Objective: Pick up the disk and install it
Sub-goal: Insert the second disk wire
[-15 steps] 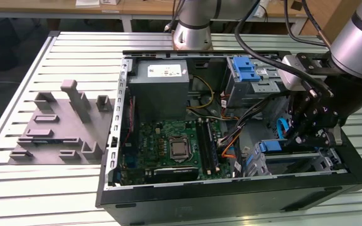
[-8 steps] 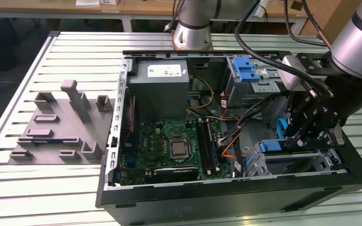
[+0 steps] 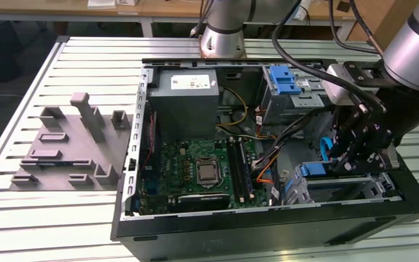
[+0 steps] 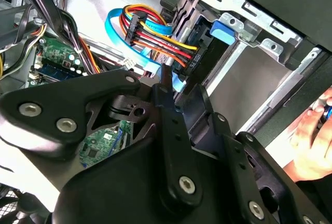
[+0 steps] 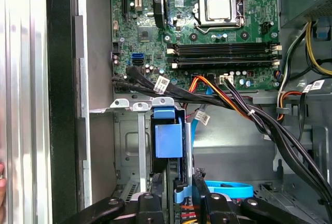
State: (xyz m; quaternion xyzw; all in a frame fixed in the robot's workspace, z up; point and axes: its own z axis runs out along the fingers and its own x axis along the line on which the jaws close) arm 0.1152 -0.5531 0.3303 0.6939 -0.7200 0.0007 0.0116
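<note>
Far from the fingers point(image 5: 201, 185), at the exterior view's left, you have a grey moulded fixture point(image 3: 64, 147) lying on the slatted tabletop point(image 3: 20, 229). Next comes the open computer case point(image 3: 268, 229), with the grey power supply box point(image 3: 187, 90) and the green motherboard point(image 3: 202, 169) well apart from the fingers. Beyond them sits a blue ribbed latch point(image 3: 286, 79). Your gripper point(image 3: 340, 161) reaches down into the lower drive bay point(image 5: 129, 141). The fingers stand narrow, closed on the edge of the disk point(image 5: 168, 138), which sits upright in that bay with its blue carrier frame showing. A bundle of coloured cables point(image 4: 155, 35) runs just beside them. A person's hand point(image 4: 311, 141) rests outside the case.
</note>
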